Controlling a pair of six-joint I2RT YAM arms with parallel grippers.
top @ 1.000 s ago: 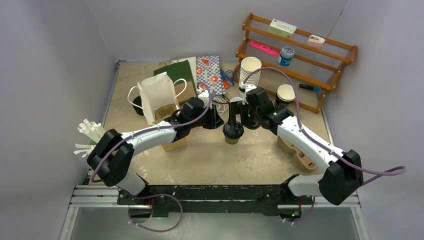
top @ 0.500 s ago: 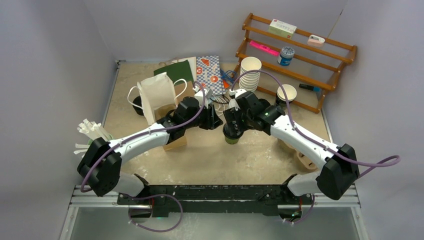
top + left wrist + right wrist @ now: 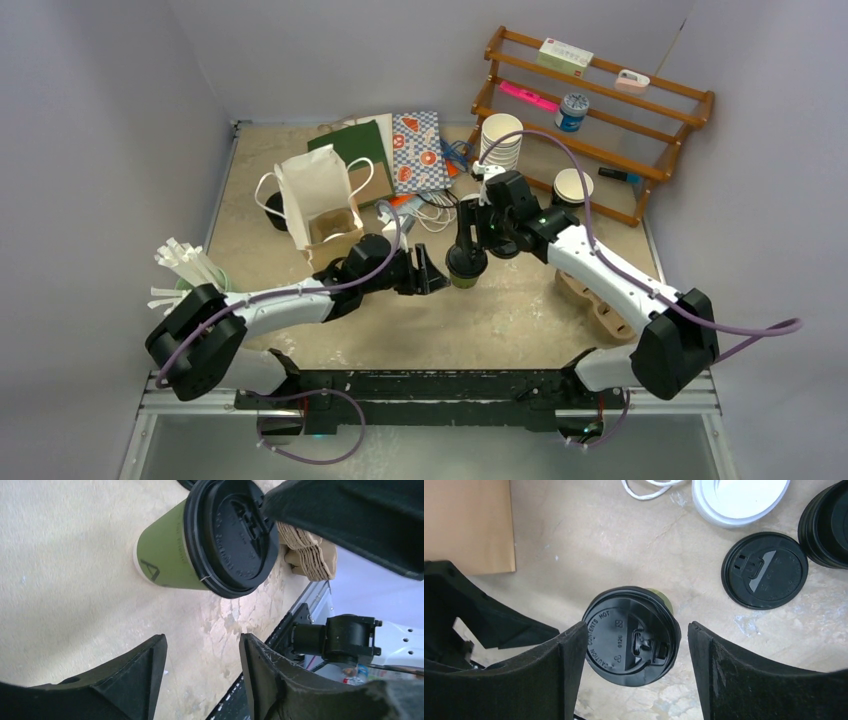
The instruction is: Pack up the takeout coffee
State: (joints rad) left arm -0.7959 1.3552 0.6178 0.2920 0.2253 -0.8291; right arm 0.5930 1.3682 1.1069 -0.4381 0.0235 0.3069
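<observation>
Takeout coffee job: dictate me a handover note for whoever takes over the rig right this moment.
Left gripper: open, empty, facing the black-lidded green cup.
Right gripper: open, above that cup, straddling its lid, not closed on it.
The cup stands upright on the table, lid on, outside the white paper bag.
White-lidded cup: cannot be picked out in these views.
To do: grasp the cup, bag it, then find and bag the other.

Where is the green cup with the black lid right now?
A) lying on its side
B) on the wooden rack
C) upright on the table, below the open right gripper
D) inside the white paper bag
C: the green cup stands upright on the table, with the right gripper open over it.
</observation>
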